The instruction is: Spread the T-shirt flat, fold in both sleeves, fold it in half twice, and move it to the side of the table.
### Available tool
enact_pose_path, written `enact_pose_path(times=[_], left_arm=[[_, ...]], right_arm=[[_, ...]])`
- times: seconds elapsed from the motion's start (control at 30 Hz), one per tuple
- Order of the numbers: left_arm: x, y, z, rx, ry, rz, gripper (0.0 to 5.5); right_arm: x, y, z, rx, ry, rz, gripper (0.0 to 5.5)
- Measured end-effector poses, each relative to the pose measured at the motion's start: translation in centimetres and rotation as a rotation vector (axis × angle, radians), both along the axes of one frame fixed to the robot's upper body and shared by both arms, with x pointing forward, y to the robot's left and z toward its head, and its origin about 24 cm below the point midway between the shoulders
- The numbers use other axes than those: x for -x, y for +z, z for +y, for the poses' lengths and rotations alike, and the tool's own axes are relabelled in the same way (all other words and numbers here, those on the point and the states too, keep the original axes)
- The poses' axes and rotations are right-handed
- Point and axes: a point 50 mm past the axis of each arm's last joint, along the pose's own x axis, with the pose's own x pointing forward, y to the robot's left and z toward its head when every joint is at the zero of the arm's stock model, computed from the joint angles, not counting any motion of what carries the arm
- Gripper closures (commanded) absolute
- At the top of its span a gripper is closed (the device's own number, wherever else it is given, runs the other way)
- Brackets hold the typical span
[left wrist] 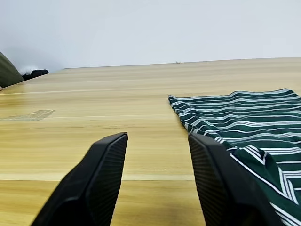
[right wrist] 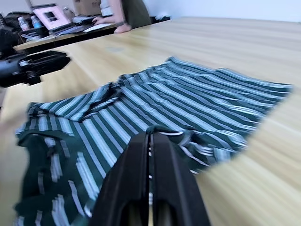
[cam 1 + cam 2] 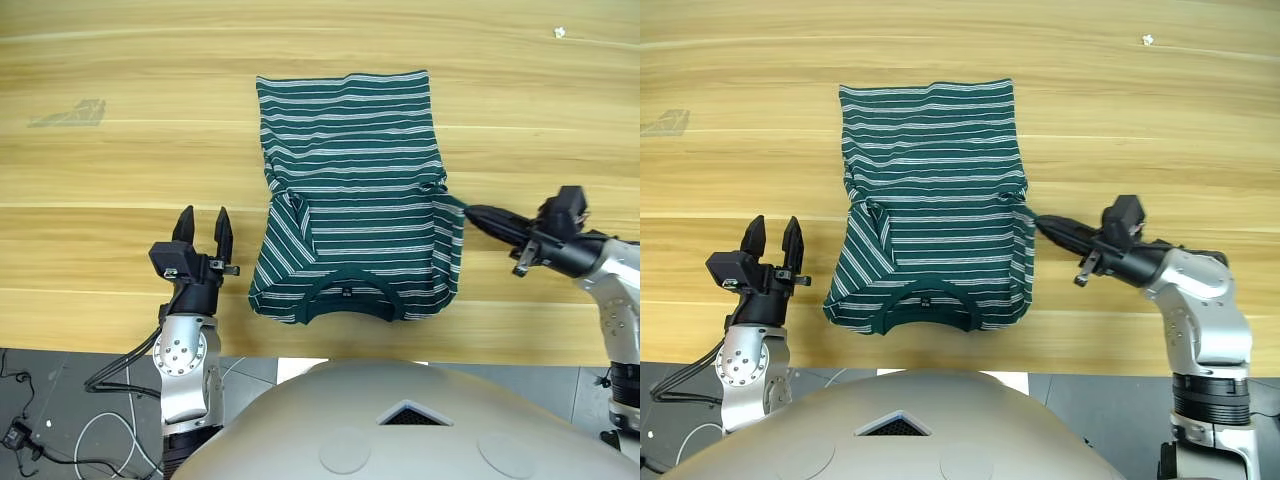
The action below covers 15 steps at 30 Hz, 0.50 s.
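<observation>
Dark green white-striped T-shirt [image 3: 350,200] lies with left sleeve in, right sleeve still being folded in, on light wooden table [image 3: 120,180], right gripper [image 3: 470,212] pinched closed on its right edge, left gripper [image 3: 203,222] fingers spread, near its left collar-end corner.

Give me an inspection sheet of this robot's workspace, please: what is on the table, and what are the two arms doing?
Surface: light wooden table, with a faint grey patch at the far left.
Job's things: green striped T-shirt lying mid-table, left sleeve folded in, right sleeve still being folded in, collar toward the robot; not yet folded in half.
Clutter: one small white scrap at the far right.
Grippers: left gripper has its fingers open, beside the shirt's left edge and apart from it; right gripper has its fingers shut on the shirt's right edge.
Cables: black cables hang below the table's near edge by the left arm.
Surroundings: white wall behind the table; a cluttered desk beyond it.
</observation>
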Motion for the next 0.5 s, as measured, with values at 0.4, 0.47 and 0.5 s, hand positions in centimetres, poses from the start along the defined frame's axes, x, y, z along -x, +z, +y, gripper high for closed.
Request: enact_pose_path(times=[0.4, 0.47, 0.5], left_arm=[[0.3, -0.4, -1.1, 0.008, -0.049, 0.02, 3.09], [0.4, -0.4, -1.1, 0.01, -0.049, 0.021, 3.09], [0.4, -0.4, -1.2, 0.011, -0.049, 0.021, 3.09]], right_arm=[[1.5, -2.8, 4.2, 0.221, 0.081, -0.045, 5.3], [1.2, -2.9, 4.1, 0.232, 0.033, -0.061, 4.96], [1.0, -2.8, 4.2, 0.217, 0.017, -0.067, 4.78]])
